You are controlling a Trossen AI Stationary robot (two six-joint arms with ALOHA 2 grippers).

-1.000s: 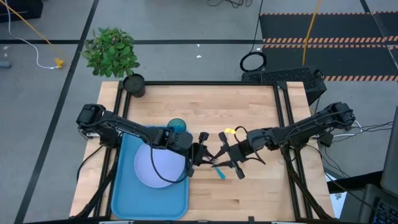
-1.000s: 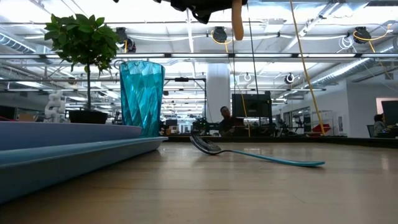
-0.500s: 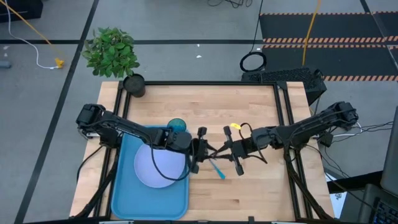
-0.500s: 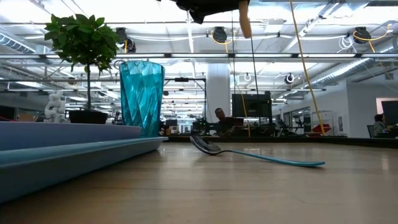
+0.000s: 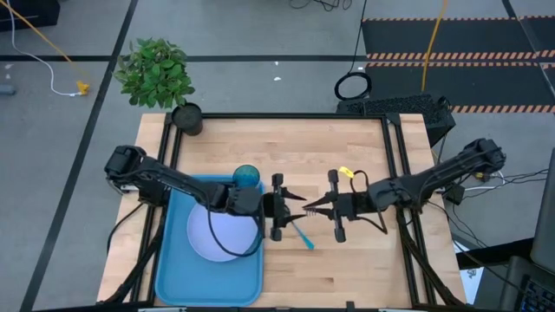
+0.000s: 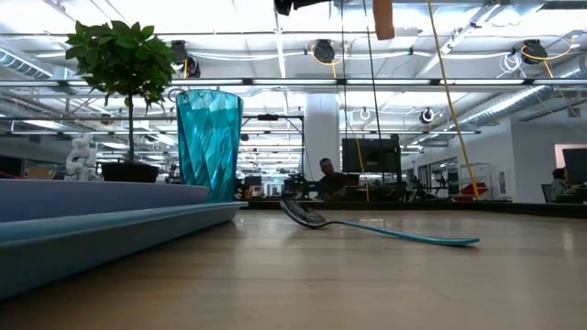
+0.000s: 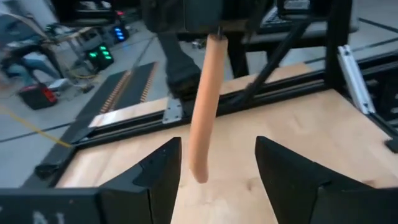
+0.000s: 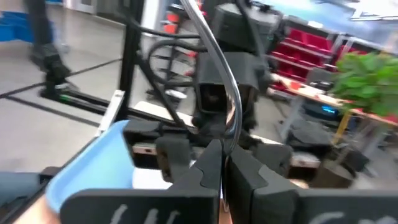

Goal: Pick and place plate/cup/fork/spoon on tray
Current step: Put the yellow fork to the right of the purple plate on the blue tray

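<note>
My right gripper [image 5: 314, 206] is shut on the fork [image 7: 202, 124], whose orange handle hangs in the air over the table's middle. My left gripper [image 5: 289, 208] faces it from the left, open. Its fingers [image 7: 163, 171] stand on either side of the handle's lower end without touching it. The spoon [image 5: 303, 233] lies flat on the wood under the left gripper. The plate [image 5: 218, 234] lies in the blue tray [image 5: 172, 279], and the cup [image 5: 247, 176] stands upright at the tray's far right corner. My right gripper pinches the fork between its two shut fingers [image 8: 239, 171], about where the orange handle meets the silvery neck [image 8: 227, 134]. The fingers come level from the table's right. The handle [image 6: 383, 18] hangs below the hold, slightly tilted and clear of the table, while the metal part rises above the fingers.
A potted plant [image 5: 156, 74] stands off the table's far left corner. Black frame rails [image 5: 395, 147] run along the table's edges. Bare wood [image 5: 347, 269] lies to the right of the tray and toward the near edge.
My right gripper has shut on the fork and my left gripper has opened and let go of it. The right gripper has turned level and drawn toward the table's right edge, carrying the fork a little rightward and upward.
</note>
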